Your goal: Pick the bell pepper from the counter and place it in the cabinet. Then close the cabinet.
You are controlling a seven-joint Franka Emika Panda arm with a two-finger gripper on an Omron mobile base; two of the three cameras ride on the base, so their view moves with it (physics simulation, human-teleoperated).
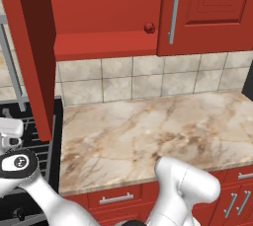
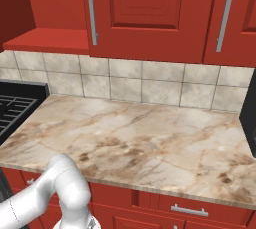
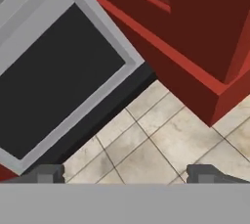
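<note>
Beige marble-patterned counter (image 1: 148,131) with brown veining is running across both base views, bare and glossy, its front edge sitting above red drawers (image 1: 116,199) with short silver handles. Square stone-look tiles in pale grey-beige are forming the backsplash (image 1: 143,79) behind it, with thin grout lines between them. Red cabinet (image 1: 106,13) is hanging above, its left door (image 1: 29,57) standing swung out toward the cameras and its right panelled door (image 1: 207,10) lying flat, carrying a long vertical silver handle (image 1: 173,13). Pepper (image 1: 149,27), tiny, dark red, glossy and roundish, is sitting on the red inside shelf, near the inner edge of the right door. Black gas stove (image 2: 15,108) with a dark grate is lying at the counter's left end. White arm with dark joints is rising at the bottom of both base views. Gripper (image 3: 124,174) is appearing in the hand view, its two grey tips standing wide apart with nothing between them, looking over tiles, a red cabinet corner and a grey-framed dark panel (image 3: 53,71). No legible writing or labels are showing.
</note>
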